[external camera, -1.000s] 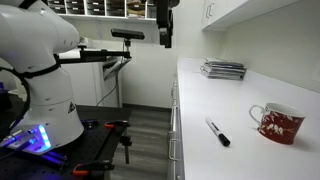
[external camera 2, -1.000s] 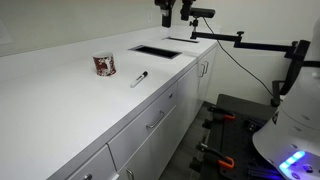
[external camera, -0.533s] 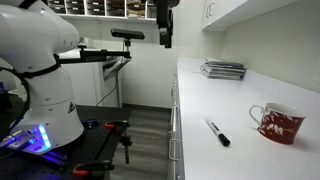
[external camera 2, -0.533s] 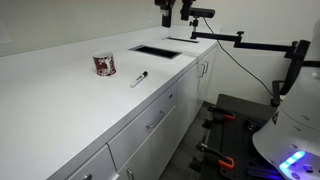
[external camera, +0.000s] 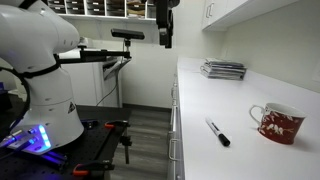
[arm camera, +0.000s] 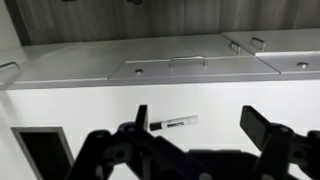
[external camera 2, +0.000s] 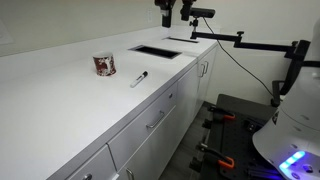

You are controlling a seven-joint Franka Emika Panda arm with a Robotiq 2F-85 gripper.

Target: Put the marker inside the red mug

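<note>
The black marker (external camera: pixel 218 132) lies flat on the white counter, a short way from the red speckled mug (external camera: pixel 278 123) with its white handle. Both also show in an exterior view, marker (external camera 2: pixel 139 78) and mug (external camera 2: pixel 104 65). My gripper (external camera: pixel 165 30) hangs high above the counter, well away from both; it also shows in an exterior view (external camera 2: pixel 166 15). In the wrist view the gripper (arm camera: pixel 200 125) is open and empty, with the marker (arm camera: pixel 172 123) far below between its fingers. The mug is out of the wrist view.
A stack of flat items (external camera: pixel 223 69) lies at the counter's far end. A dark rectangular opening (external camera 2: pixel 157 51) is set in the counter. A camera on a boom arm (external camera 2: pixel 215 35) reaches in beside the gripper. Drawers with handles (external camera 2: pixel 155 121) line the counter front.
</note>
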